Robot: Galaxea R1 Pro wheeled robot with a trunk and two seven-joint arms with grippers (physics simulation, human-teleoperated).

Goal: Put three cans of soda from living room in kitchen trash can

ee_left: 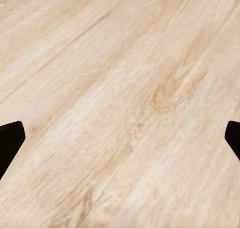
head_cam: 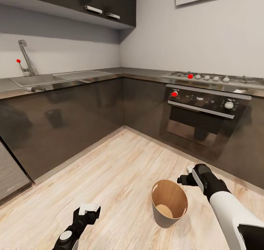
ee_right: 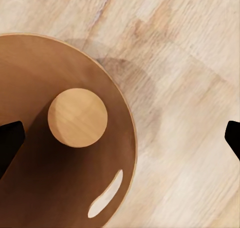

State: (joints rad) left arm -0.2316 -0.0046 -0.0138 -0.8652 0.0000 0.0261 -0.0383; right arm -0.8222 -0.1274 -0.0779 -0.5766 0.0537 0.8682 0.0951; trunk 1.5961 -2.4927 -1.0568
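Small round tapered bucket [head_cam: 169, 203], pale grey outside, coppery brown inside, upright on light wood plank floor [head_cam: 121, 162], no cans visible inside. Right gripper [head_cam: 187, 177] nearer, at its 1 o'clock; fingers spread wide, empty. Left gripper [head_cam: 89, 209] at 9 o'clock, likewise open, empty.

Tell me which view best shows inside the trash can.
The right wrist view: it looks straight down into the trash can, showing its brown wall and pale bottom. The head view shows it whole but slanted; the left wrist view shows wood floor.
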